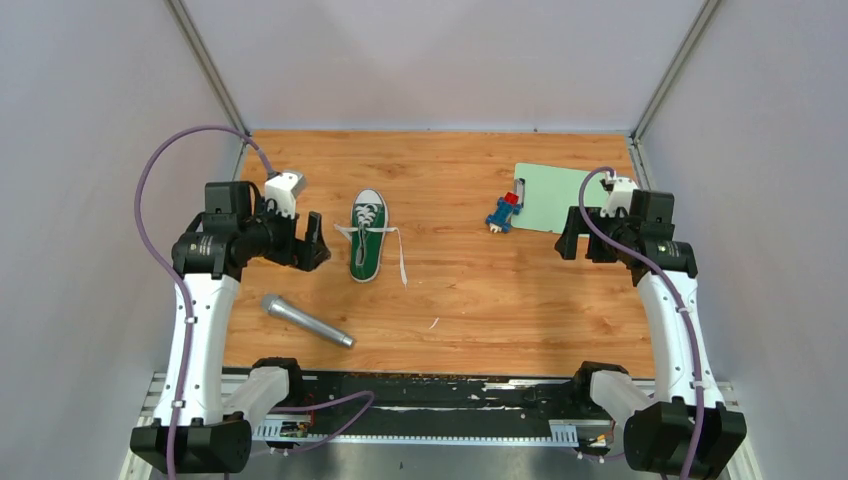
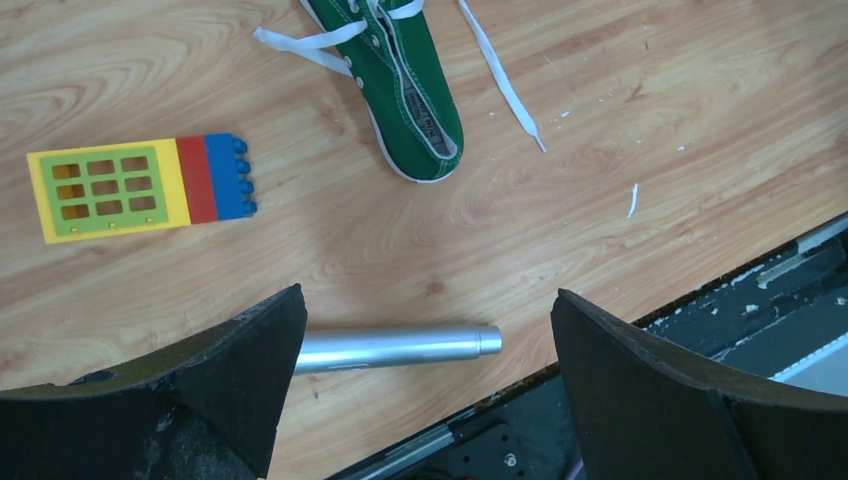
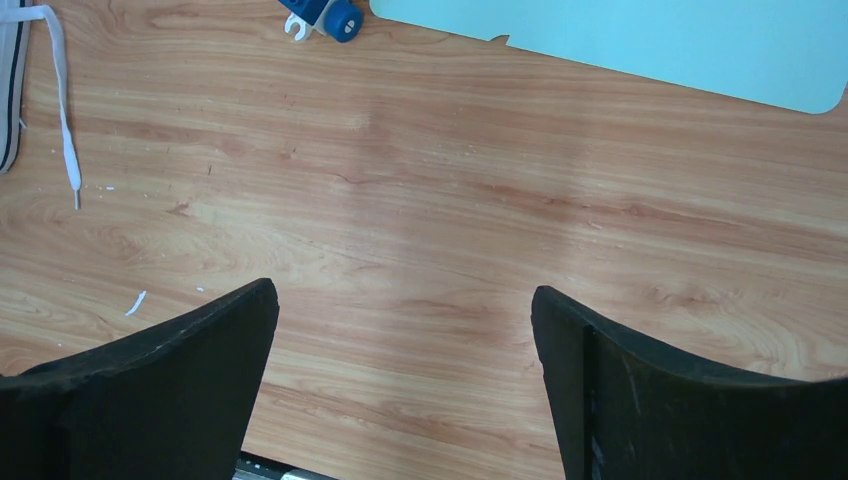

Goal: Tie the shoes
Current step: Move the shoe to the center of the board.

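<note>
Now the sneaker (image 1: 367, 237) lies beside the spread left claw (image 1: 318, 243); right claw (image 3: 405, 295), spread, well apart.

Bright, even, lit softly from overhead; faint shadows only. Pale sheen on worktop (image 3: 590, 220) toward 3 o'clock. Sharp throughout.

Wood-grain tabletop (image 1: 500, 300), warm orange, a few white specks (image 1: 434, 323). Plain pale grey walls (image 1: 440, 60) on three sides, thin metal corner posts (image 1: 208, 70). Light even, soft shadows.

Microphone (image 1: 307, 320) lies near-left of sneaker (image 1: 367, 240); bare table (image 1: 480, 300) at right
</note>
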{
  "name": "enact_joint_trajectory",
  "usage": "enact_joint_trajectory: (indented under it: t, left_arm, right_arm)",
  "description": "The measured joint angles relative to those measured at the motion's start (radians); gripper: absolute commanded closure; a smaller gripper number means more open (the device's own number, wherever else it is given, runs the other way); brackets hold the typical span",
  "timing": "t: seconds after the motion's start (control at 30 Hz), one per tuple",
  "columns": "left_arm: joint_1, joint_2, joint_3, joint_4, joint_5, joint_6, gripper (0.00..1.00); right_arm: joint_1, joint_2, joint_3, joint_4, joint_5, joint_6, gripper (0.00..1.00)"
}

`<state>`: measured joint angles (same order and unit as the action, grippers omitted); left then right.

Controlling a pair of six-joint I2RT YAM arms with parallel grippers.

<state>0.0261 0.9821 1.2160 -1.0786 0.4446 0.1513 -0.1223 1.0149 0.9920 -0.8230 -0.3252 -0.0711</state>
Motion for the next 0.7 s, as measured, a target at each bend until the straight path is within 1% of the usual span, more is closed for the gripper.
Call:
enact_joint_trajectory:
  t: [0.13, 0.2, 0.23, 0.37, 0.47, 0.6, 0.7]
  left_arm:
    - [-0.001, 0.045, 0.016, 0.004, 0.037, 0.001, 0.03]
    - [-0.022, 0.090, 0.024, 0.022, 0.042, 0.002, 0.04]
    - [-0.039, 0.114, 0.027, 0.030, 0.034, 0.002, 0.05]
    - [-0.147, 0.219, 0.040, 0.072, -0.004, 0.000, 0.11]
    - [-0.218, 0.299, 0.043, 0.102, -0.035, -0.008, 0.16]
    - [-0.322, 0.443, 0.046, 0.167, -0.090, -0.026, 0.18]
    - [-0.367, 0.528, 0.046, 0.216, -0.120, -0.051, 0.24]
  right_arm:
    - [0.000, 0.006, 0.000, 0.006, 0.014, 0.021, 0.00]
    - [-0.004, 0.012, 0.000, 0.009, 0.008, 0.037, 0.07]
    - [-0.006, 0.020, 0.000, 0.012, -0.005, 0.038, 0.07]
    - [-0.008, 0.071, 0.000, 0.007, -0.094, 0.010, 0.06]
    - [-0.007, 0.080, 0.000, 0.005, -0.165, -0.011, 0.04]
    - [-0.001, 0.082, 0.012, 0.014, -0.236, -0.032, 0.07]
    - [0.003, 0.092, 0.019, 0.020, -0.259, -0.035, 0.08]
